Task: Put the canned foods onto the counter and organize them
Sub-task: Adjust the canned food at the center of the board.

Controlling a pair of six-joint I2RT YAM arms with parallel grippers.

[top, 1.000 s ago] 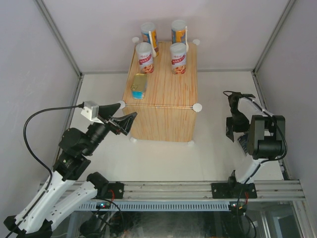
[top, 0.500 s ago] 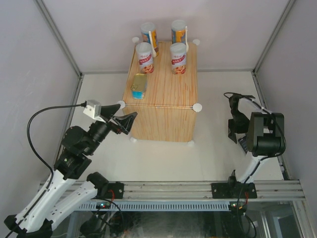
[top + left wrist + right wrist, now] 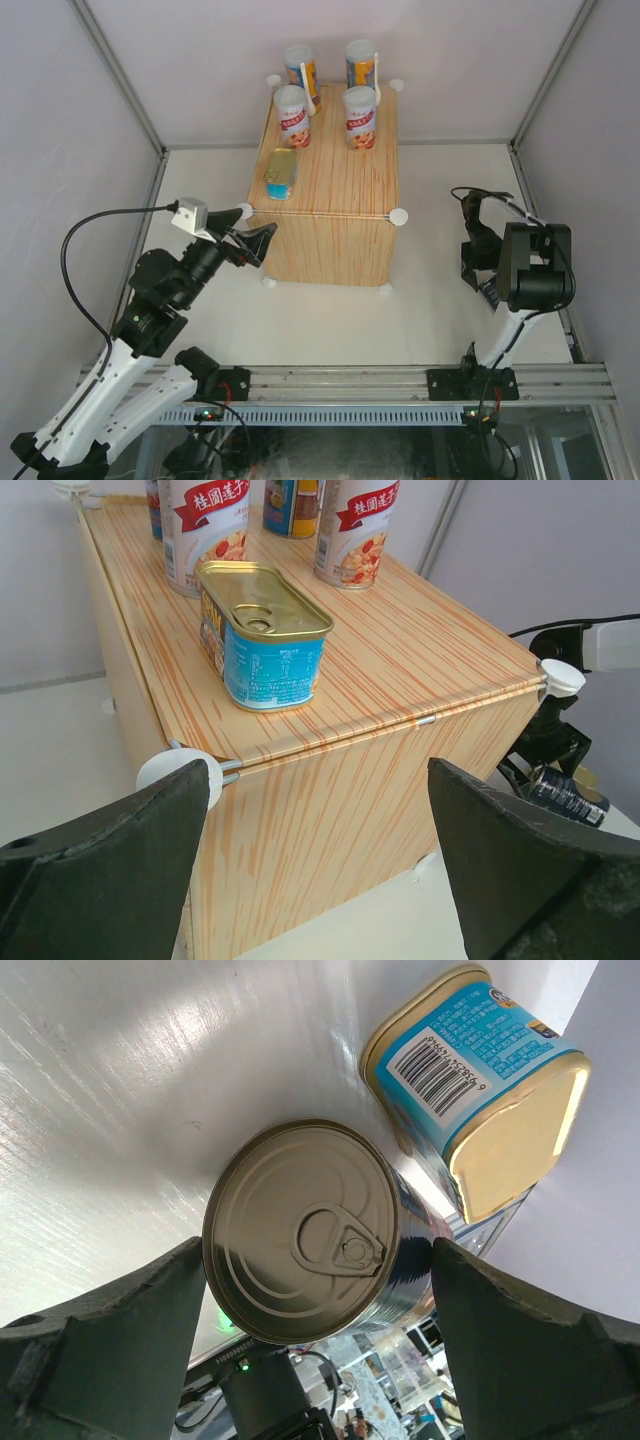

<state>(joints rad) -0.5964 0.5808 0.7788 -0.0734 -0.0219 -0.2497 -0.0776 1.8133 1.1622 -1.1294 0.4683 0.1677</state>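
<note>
The left arm reaches forward and up. Its left end effector (image 3: pixel 256 239) is spread wide and empty, just short of the counter (image 3: pixel 340 185) at the near-left knob (image 3: pixel 178 776). One gold-blue tin (image 3: pixel 262 630) sits on top near that corner.

The right arm is folded, wrist down over the table (image 3: pixel 330 320) at the right. Its right end effector (image 3: pixel 316 1252) straddles the dark can (image 3: pixel 290 1270), fingers close at both sides. I cannot tell whether they grip. Another gold-blue tin (image 3: pixel 475 1080) lies just beside the can.

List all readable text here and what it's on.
"桂圆莲子": red banner, left white-red can.
"桂圆莲子": red banner, right white-red can.
Gold-blue tin on the counter: print too small.
Second gold-blue tin beside dark can: barcode digits and print blurred.
</note>
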